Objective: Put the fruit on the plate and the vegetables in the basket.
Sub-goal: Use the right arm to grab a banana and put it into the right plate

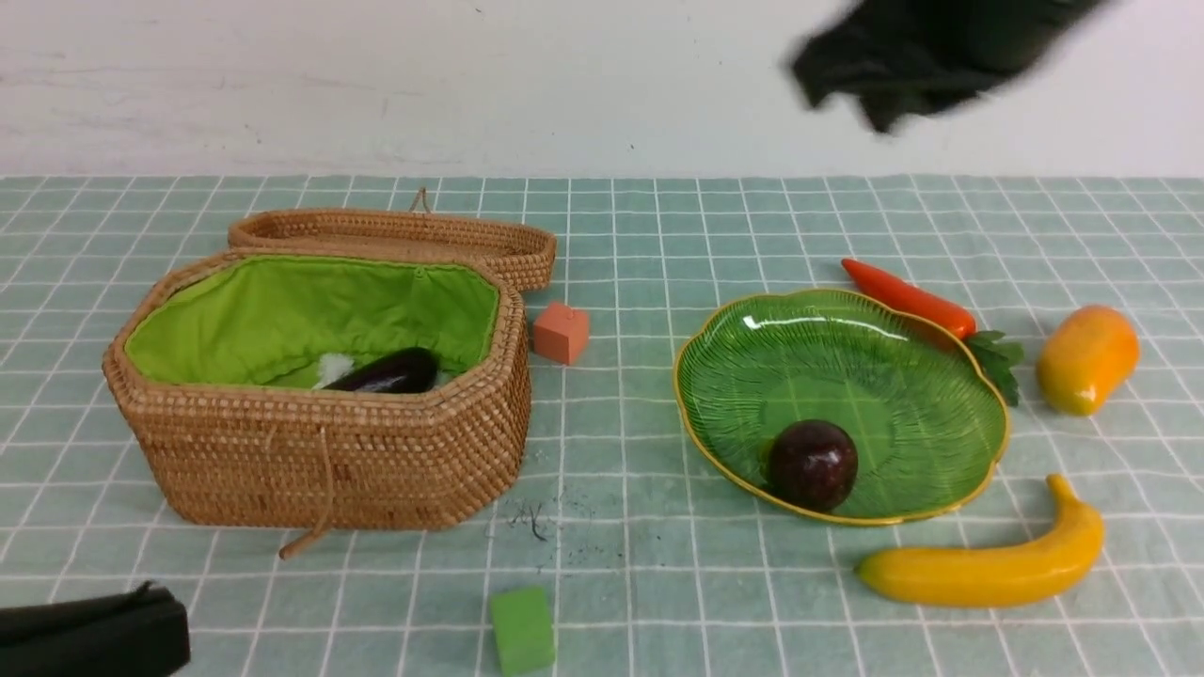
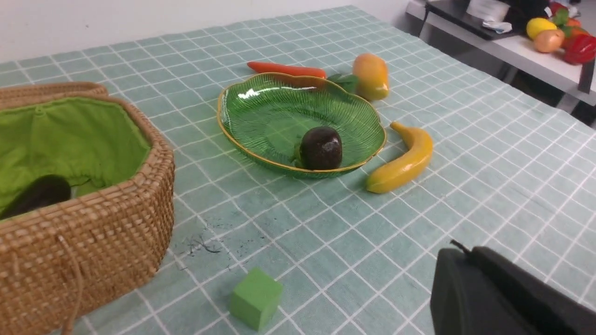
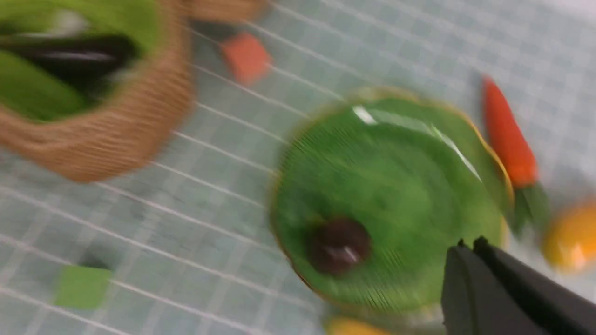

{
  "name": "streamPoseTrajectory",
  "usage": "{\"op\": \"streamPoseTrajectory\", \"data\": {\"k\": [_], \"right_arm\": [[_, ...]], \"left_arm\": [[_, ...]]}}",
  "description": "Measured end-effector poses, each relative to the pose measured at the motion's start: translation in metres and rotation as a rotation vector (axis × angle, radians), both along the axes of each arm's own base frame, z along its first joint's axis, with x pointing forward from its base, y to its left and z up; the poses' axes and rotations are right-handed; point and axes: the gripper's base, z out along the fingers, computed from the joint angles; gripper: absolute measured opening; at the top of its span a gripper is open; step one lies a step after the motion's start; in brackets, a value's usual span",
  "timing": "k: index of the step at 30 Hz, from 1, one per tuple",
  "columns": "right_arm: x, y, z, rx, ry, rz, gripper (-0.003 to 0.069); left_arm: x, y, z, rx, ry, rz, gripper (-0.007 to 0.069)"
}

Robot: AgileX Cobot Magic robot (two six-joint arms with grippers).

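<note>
The green glass plate (image 1: 847, 367) holds the dark purple mangosteen (image 1: 812, 464) at its near edge. On the cloth around it lie the banana (image 1: 988, 569) in front, the mango (image 1: 1086, 359) to the right and the carrot (image 1: 908, 297) behind its far rim. The wicker basket (image 1: 320, 451) stands open at the left with the eggplant (image 1: 388, 373) inside. My left gripper (image 1: 174, 611) is high up at the near left, shut and empty (image 2: 458, 251). High above the plate's far side, blurred, is my right gripper (image 1: 847, 80); it is shut with nothing in it (image 3: 468, 244).
A small orange cube (image 1: 562, 332) sits beside the basket's far right corner. A small green cube (image 1: 523, 630) lies near the front edge. The basket's lid (image 1: 395, 235) lies open behind it. A side table with other toy produce (image 2: 549, 37) stands beyond the cloth.
</note>
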Motion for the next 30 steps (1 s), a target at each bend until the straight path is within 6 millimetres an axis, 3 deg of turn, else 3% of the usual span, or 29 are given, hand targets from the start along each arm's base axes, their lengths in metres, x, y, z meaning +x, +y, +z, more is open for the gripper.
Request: {"op": "streamPoseTrajectory", "data": {"k": [1, 2, 4, 6, 7, 11, 12, 15, 20, 24, 30], "right_arm": [[0.000, -0.008, -0.001, 0.003, 0.004, -0.030, 0.0002], [0.000, -0.021, -0.016, -0.005, 0.053, -0.092, 0.0010], [0.001, -0.077, -0.071, 0.005, 0.222, -0.366, 0.0071], [0.002, -0.093, -0.095, 0.048, 0.274, -0.460, 0.0109], [0.004, -0.108, -0.121, 0.111, 0.321, -0.543, 0.0164], [0.016, -0.135, -0.182, 0.274, 0.375, -0.680, 0.0339], [0.017, -0.136, -0.184, 0.280, 0.376, -0.684, 0.0354], [0.035, -0.142, -0.217, 0.368, 0.378, -0.720, 0.0441], [0.052, -0.141, -0.253, 0.393, 0.417, -0.730, 0.0468], [0.058, -0.142, -0.272, 0.373, 0.471, -0.734, 0.0435], [0.059, -0.142, -0.272, 0.325, 0.487, -0.649, 0.0315]], "left_arm": [[0.000, 0.000, 0.000, 0.002, -0.002, -0.002, -0.0013], [0.000, 0.000, 0.000, 0.007, -0.007, -0.005, -0.0013], [0.000, 0.000, 0.000, 0.017, -0.013, -0.010, -0.0013], [0.000, 0.000, 0.000, 0.020, -0.015, -0.010, -0.0013], [0.000, 0.000, 0.000, 0.020, -0.014, -0.011, -0.0013], [0.000, 0.000, -0.001, 0.022, -0.013, -0.011, -0.0013], [0.000, 0.000, -0.001, 0.022, -0.013, -0.011, -0.0013], [0.000, 0.000, -0.001, 0.022, -0.013, -0.011, -0.0013], [0.000, 0.000, 0.000, 0.016, -0.020, -0.011, -0.0013], [0.000, 0.000, 0.000, 0.015, -0.019, -0.010, -0.0013], [0.000, 0.000, 0.000, 0.013, -0.019, -0.011, -0.0013]]}}
